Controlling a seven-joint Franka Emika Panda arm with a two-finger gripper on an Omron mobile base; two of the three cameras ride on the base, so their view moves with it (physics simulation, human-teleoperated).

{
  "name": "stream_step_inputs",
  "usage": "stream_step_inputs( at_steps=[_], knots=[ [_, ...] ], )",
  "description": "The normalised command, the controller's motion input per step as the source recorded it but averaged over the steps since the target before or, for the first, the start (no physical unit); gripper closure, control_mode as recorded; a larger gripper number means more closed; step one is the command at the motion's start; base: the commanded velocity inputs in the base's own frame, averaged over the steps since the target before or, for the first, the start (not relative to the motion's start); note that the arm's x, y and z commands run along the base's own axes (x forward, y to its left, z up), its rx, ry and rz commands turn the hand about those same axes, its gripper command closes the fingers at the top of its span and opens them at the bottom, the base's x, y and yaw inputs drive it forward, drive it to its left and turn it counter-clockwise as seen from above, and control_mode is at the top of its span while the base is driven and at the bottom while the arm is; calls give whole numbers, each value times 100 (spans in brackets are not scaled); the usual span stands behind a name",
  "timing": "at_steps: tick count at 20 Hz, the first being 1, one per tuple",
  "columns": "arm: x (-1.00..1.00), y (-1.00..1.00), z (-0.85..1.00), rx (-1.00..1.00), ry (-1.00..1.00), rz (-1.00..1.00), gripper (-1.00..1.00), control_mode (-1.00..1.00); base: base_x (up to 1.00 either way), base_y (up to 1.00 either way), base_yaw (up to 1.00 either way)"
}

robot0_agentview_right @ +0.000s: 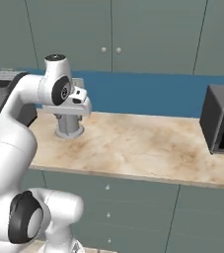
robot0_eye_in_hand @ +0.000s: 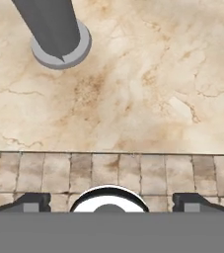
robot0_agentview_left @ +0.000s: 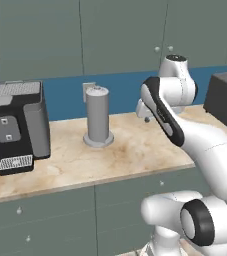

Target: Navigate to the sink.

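Note:
The sink is out of view. My gripper (robot0_eye_in_hand: 108, 201) hangs above the front edge of a beige marble counter (robot0_eye_in_hand: 148, 89), pointing down. Its two dark fingertips (robot0_eye_in_hand: 32, 201) stand far apart with nothing between them, so it is open. In the right base view the hand (robot0_agentview_right: 79, 103) sits just in front of a grey cylinder on a round base (robot0_agentview_right: 68, 124). That cylinder (robot0_eye_in_hand: 54, 34) lies to the upper left in the hand view.
A black and grey coffee machine (robot0_agentview_left: 16, 125) stands at the counter's left, with the grey cylinder (robot0_agentview_left: 98, 117) beside it. A dark microwave (robot0_agentview_right: 222, 121) sits at the right. Grey-green cabinets run above and below the counter. Tiled floor (robot0_eye_in_hand: 108, 173) lies in front.

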Motion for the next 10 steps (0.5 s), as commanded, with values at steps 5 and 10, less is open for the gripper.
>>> stream_step_inputs(
  at_steps=[5,10],
  knots=[
    [0,0,0,0,0,0,-100,100,-86,33,-59],
    [0,0,0,0,0,0,-100,100,-54,5,-78]
  ],
)
